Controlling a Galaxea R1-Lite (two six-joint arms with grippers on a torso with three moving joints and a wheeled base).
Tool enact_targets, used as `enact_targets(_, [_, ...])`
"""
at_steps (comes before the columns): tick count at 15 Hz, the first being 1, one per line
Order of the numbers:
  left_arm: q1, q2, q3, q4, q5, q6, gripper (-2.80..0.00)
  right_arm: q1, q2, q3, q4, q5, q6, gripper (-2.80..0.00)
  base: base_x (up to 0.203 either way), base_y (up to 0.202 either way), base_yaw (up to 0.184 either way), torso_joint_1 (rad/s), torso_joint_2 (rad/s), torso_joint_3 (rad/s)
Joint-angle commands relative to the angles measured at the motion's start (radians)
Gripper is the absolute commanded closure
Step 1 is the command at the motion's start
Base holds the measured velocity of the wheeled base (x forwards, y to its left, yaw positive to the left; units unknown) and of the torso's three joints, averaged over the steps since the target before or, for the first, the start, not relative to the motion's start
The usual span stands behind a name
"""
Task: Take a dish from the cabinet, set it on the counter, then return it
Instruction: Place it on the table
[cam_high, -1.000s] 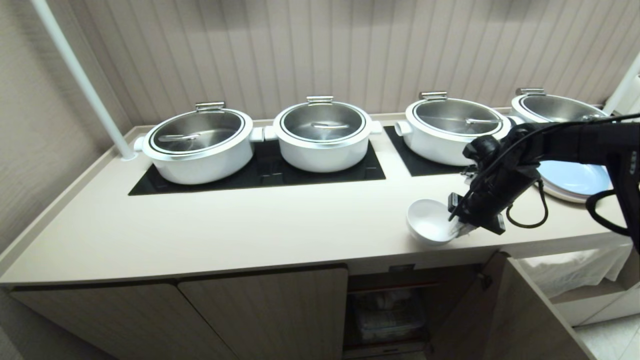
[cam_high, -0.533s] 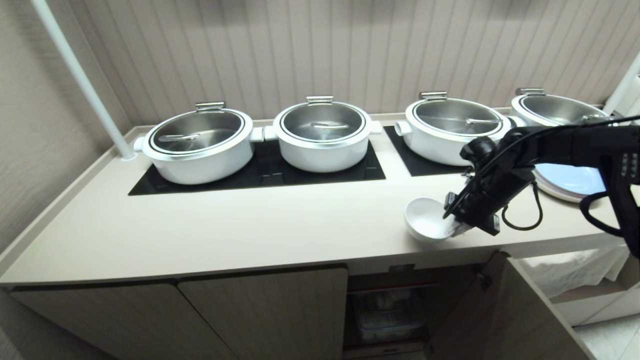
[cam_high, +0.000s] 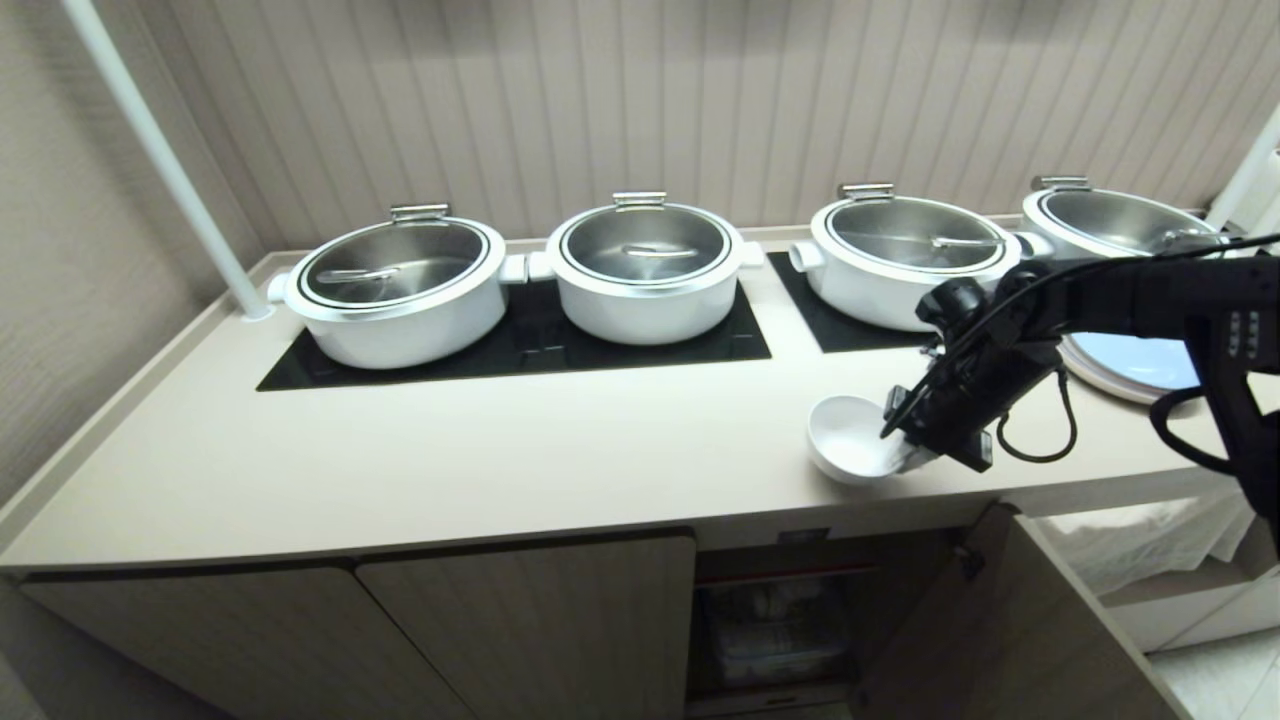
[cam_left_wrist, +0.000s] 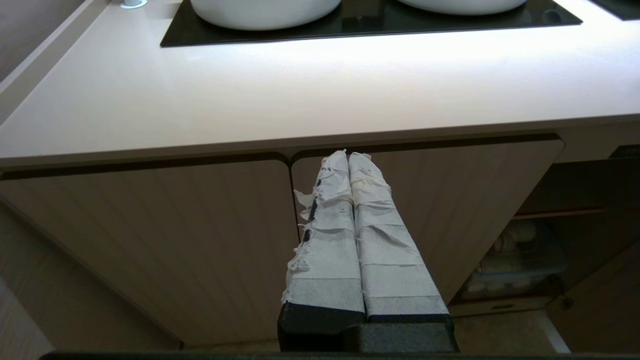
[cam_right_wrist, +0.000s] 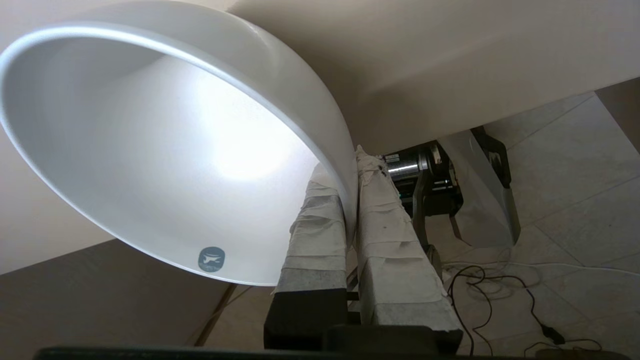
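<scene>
Pinching the rim of the dish (cam_high: 848, 442) between tape-wrapped jaws, the right gripper (cam_high: 908, 455) holds it tilted at the front edge of the counter (cam_high: 450, 450), lower right of the head view. Four white pots (cam_high: 645, 265) with glass lids sit on black glass panels (cam_high: 520, 345) behind, against a ribbed wall (cam_high: 640, 100). Below, one door of the cabinet (cam_high: 530, 620) stands open, and the left gripper (cam_left_wrist: 348, 157) hangs before the shut doors, jaws pressed together.

Matte black right arm (cam_high: 1130, 295) with looped black cable (cam_high: 1040, 440) at five o'clock of its wrist; both grippers' black fingers (cam_left_wrist: 350, 240) wear frayed white tape (cam_right_wrist: 385, 235).
</scene>
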Motion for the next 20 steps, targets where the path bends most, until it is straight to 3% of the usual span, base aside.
enact_targets(1, [0.0,0.0,0.001,0.0,0.0,0.0,0.0,0.001,0.006,0.0,0.002,0.002,0.004,0.0,0.0,0.0,0.0,0.0,0.0,0.0])
enact_targets(12, [0.0,0.0,0.0,0.0,0.0,0.0,0.0,-0.001,0.014,0.0,-0.023,0.002,0.004,0.0,0.0,0.0,0.0,0.0,0.0,0.0])
enact_targets(17, [0.0,0.0,0.001,0.0,0.0,0.0,0.0,-0.002,0.007,0.0,-0.017,0.038,0.005,0.0,0.0,0.0,0.0,0.0,0.0,0.0])
enact_targets(18, [0.0,0.0,0.001,0.0,-0.001,0.0,0.0,-0.002,0.007,0.0,-0.018,0.037,0.005,-2.8,0.0,0.0,0.0,0.0,0.0,0.0])
enact_targets(20, [0.0,0.0,0.001,0.0,0.0,0.0,0.0,-0.001,0.007,0.0,-0.024,0.036,0.003,-2.8,0.0,0.0,0.0,0.0,0.0,0.0])
